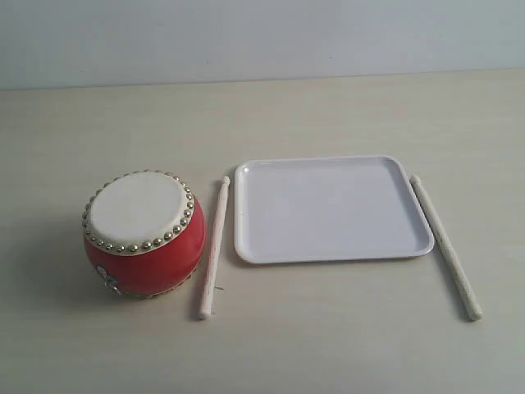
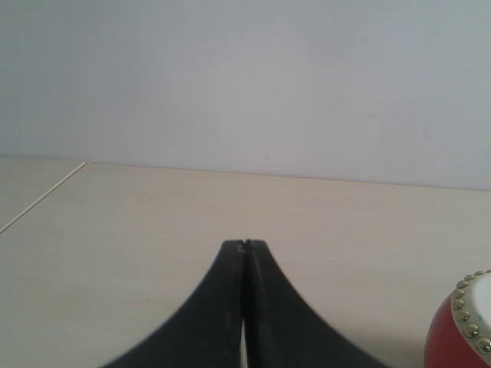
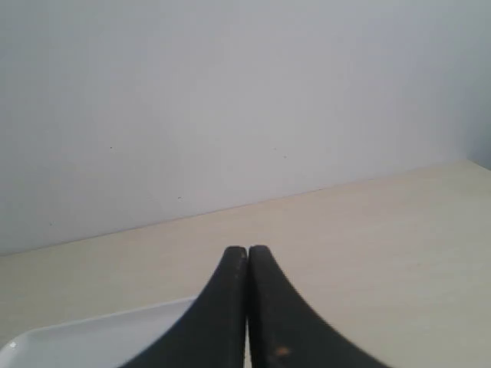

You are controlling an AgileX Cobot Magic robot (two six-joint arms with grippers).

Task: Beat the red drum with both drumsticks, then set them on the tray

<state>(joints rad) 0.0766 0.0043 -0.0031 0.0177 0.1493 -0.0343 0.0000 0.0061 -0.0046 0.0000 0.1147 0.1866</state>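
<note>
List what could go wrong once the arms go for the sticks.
1. The left drumstick lies in the narrow gap between the red drum and the tray; fingers coming down there could knock either.
2. The left gripper and right gripper are both shut and would likely push the sticks unless opened first.
3. The right drumstick is slim and round, so it may roll when nudged.

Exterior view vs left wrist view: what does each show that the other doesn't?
Only exterior: the tray, empty, with one drumstick lying along one side and the other drumstick along the opposite side. Only left wrist: the left gripper, jaws shut on nothing. Shared: the red drum, just its edge in the wrist view, and the table.
</note>
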